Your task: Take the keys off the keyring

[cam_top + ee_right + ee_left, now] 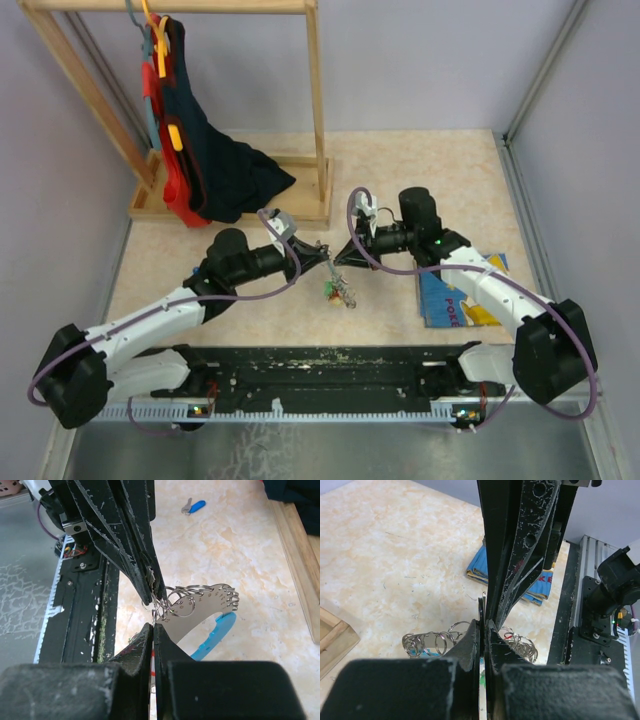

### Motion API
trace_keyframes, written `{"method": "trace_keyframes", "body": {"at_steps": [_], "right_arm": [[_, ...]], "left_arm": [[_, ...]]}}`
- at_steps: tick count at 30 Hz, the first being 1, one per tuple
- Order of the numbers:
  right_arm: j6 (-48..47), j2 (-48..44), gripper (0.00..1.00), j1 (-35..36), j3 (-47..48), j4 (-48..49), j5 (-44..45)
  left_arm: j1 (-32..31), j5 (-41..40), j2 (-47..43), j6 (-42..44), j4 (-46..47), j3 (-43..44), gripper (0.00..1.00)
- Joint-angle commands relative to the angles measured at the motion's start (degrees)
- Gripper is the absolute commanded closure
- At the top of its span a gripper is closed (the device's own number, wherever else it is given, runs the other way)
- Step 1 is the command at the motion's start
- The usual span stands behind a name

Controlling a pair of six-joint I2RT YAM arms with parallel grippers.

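Observation:
The keyring [340, 290] hangs well above the table between both gripper tips. In the right wrist view it is a silvery numbered plate [210, 605] strung with thin rings, with a light-blue clip [216, 634] below it. My left gripper [323, 257] is shut on rings at the plate's end, and its jaws [484, 625] are pressed together around a thin edge. My right gripper [341, 258] faces it tip to tip, shut on a ring right beside [153, 626]. Slivers of green and red show in the jaw gaps. One blue-headed key [196, 505] lies loose on the table.
A blue printed cloth [455, 295] lies on the table under the right arm. At the back left stands a wooden clothes rack [318, 110] with dark and red garments [215, 165]; its base [300, 555] is close by. The black rail [330, 370] runs along the near edge.

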Motion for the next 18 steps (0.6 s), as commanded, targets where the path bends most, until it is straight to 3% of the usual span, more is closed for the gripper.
{"method": "trace_keyframes", "body": {"at_steps": [1,9,18], "right_arm": [[-1.1,-0.1,1.0,-0.3,1.3,1.8,-2.6],[-1.8,-0.2,1.0,0.1,0.2,3.1,-3.9],[-6.6,-0.5,0.93,2.8,0.6,0.0,-1.0]], "left_arm": [[0.7,-2.9,-3.9,0.6,1.4,-1.0,1.0],[0.7,-0.2,-4.1,-0.1,0.9,2.2,1.0],[0.7,2.8,-0.4,-2.3,-0.2,6.3,1.0]]}}
